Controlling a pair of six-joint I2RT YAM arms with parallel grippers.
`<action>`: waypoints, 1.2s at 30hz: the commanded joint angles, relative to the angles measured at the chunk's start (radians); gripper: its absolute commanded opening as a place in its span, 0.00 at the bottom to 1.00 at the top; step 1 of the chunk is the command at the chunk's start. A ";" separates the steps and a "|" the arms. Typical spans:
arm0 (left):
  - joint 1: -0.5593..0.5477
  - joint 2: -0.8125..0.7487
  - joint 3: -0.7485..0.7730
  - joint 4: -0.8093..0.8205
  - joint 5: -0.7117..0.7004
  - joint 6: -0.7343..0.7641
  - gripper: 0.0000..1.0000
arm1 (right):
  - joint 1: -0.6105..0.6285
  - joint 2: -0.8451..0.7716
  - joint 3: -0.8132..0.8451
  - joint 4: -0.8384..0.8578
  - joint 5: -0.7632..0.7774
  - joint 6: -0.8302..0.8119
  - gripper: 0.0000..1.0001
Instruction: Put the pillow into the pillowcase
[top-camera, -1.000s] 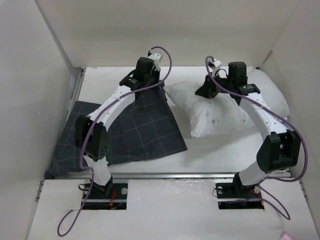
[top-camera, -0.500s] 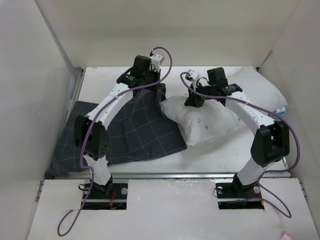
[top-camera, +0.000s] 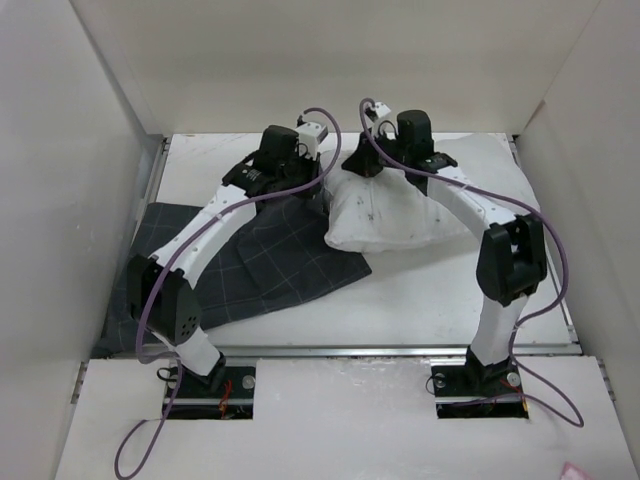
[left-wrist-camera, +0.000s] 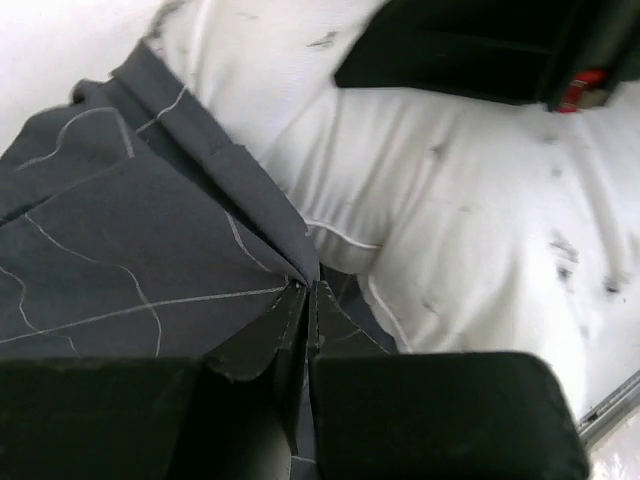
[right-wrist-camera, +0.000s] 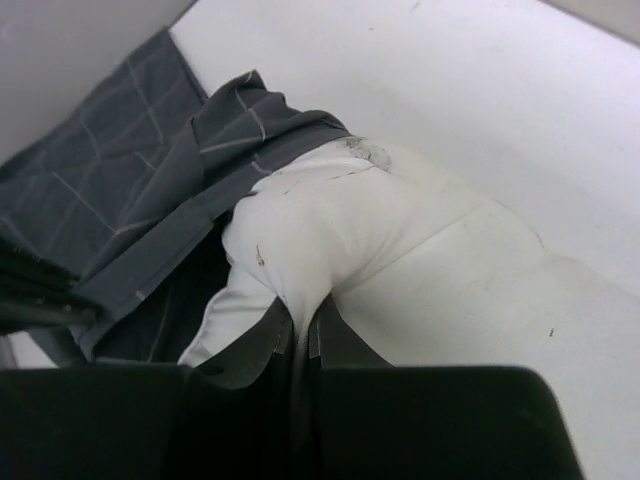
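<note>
**Pillow nosed up to the open mouth of the case**

The pillow (top-camera: 395, 215) lies across the far middle of the table (top-camera: 450, 295), its left end touching the pillowcase (top-camera: 270, 265). In the right wrist view its leading corner sits at the dark gap under a raised flap of checked fabric. Whether it is truly inside I cannot tell.

The right gripper (right-wrist-camera: 300, 325) has its fingers pressed together on a bunched fold of the pillow's white cover near that end. A pinch there looks chosen so the soft bulk can be steered by its front rather than shoved from behind.

The left gripper (left-wrist-camera: 308, 290) is clamped on the upper edge of the pillowcase's opening. This lifts that layer off the lower one, so the mouth gapes toward the pillow (a limp sack would otherwise lie shut).

The rest of the pillowcase trails flat toward the near left of the table, anchored by nothing but its own weight. By my judgement, insertion has barely begun.
</note>
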 joint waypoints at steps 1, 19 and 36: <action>-0.020 -0.073 -0.021 0.013 0.043 -0.009 0.00 | 0.010 0.052 0.085 0.217 -0.101 0.132 0.00; 0.067 0.107 0.161 0.076 -0.267 -0.129 0.00 | 0.086 -0.080 -0.160 -0.097 -0.265 -0.373 0.00; -0.022 0.022 0.271 0.065 0.064 -0.010 0.00 | 0.244 0.031 -0.040 -0.046 -0.372 -0.399 0.00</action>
